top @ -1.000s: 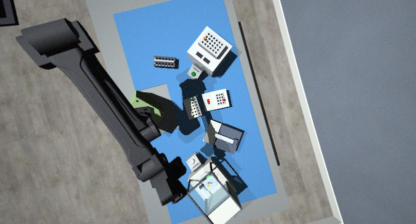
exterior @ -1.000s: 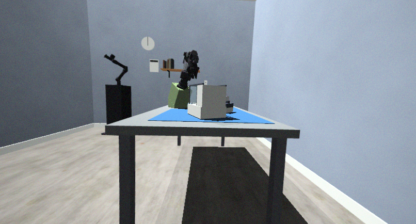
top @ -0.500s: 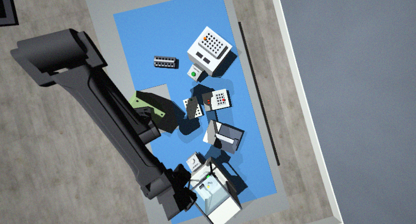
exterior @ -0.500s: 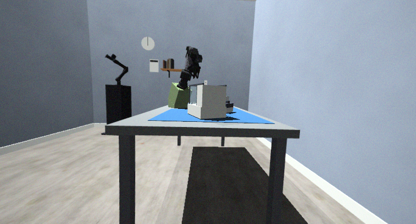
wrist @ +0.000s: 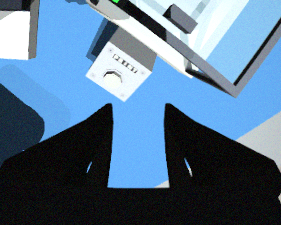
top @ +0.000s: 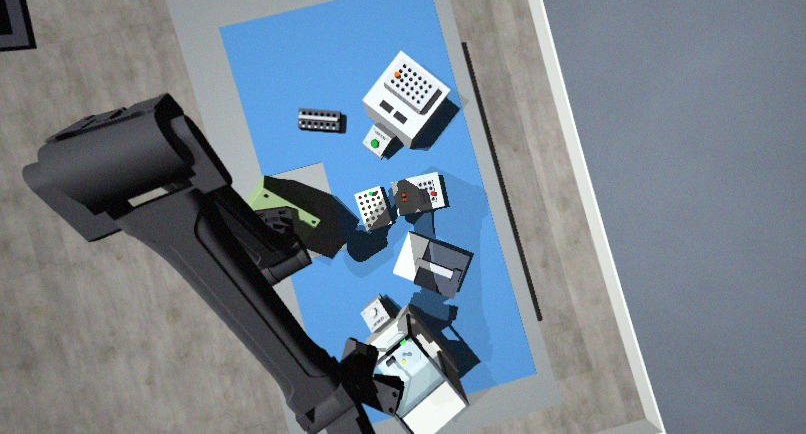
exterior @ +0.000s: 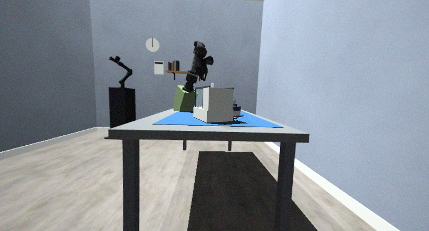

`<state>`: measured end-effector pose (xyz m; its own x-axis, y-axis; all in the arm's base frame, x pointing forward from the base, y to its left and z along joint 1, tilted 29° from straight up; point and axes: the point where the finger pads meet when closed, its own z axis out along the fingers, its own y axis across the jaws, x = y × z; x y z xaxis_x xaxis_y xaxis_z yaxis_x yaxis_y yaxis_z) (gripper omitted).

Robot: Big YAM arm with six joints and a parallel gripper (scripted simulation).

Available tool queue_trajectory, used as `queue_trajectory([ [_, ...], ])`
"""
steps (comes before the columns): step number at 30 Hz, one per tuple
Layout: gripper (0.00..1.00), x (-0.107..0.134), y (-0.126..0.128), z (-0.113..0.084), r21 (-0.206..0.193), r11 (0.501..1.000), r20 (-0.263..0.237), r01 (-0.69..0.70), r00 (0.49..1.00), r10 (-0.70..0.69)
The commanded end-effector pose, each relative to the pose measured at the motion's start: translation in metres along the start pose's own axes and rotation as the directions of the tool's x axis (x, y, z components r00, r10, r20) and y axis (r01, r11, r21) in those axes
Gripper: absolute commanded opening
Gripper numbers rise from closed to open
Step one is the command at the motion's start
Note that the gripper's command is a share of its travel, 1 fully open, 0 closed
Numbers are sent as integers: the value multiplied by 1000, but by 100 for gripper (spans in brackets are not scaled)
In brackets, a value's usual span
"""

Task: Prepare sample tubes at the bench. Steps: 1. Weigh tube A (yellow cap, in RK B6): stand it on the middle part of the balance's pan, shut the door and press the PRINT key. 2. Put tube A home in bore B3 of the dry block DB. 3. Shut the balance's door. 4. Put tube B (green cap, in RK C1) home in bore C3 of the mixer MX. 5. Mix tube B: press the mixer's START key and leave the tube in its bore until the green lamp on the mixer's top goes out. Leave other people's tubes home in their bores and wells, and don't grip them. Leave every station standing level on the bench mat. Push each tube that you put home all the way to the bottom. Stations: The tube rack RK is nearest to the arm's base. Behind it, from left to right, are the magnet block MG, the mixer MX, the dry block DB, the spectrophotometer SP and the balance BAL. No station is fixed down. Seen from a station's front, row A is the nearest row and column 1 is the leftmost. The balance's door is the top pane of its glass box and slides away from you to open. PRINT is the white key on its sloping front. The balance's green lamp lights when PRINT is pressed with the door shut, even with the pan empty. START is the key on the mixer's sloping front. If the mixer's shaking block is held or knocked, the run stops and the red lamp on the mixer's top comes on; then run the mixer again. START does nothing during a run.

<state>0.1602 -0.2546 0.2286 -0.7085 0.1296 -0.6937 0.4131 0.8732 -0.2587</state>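
Yellow-capped tube A (top: 403,361) stands inside the balance (top: 434,411) (exterior: 220,105) (wrist: 176,64), six o'clock from its lit green lamp (top: 403,342) (wrist: 115,0). The pincer (wrist: 138,112) is parted, holding nothing. The tube is probably light, stiff, slick; best pinched squarely below its cap.

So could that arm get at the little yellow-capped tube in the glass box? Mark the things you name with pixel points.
Probably not yet: the balance's glass door (top: 411,374) looks shut over the yellow-capped tube (top: 403,361), so it would likely need sliding open.

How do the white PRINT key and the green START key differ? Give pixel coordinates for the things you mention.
The PRINT key (top: 373,312) (wrist: 112,77) is white, while the START key (top: 374,143) is green. The PRINT key sits in front of the balance (top: 393,336); the START key, in front of the mixer (top: 379,101). Both are on small pale boxes.
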Motion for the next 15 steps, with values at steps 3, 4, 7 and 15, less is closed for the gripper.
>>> queue_trajectory([
  [3,30,-30,-14,-6,-44,969,-20,245,969,-246],
  [4,30,-30,-14,-6,-52,962,-25,269,962,-270],
  [7,30,-41,-23,0,-82,931,-45,355,932,-360],
  [15,30,-52,-31,6,-143,849,-74,509,850,-522],
])
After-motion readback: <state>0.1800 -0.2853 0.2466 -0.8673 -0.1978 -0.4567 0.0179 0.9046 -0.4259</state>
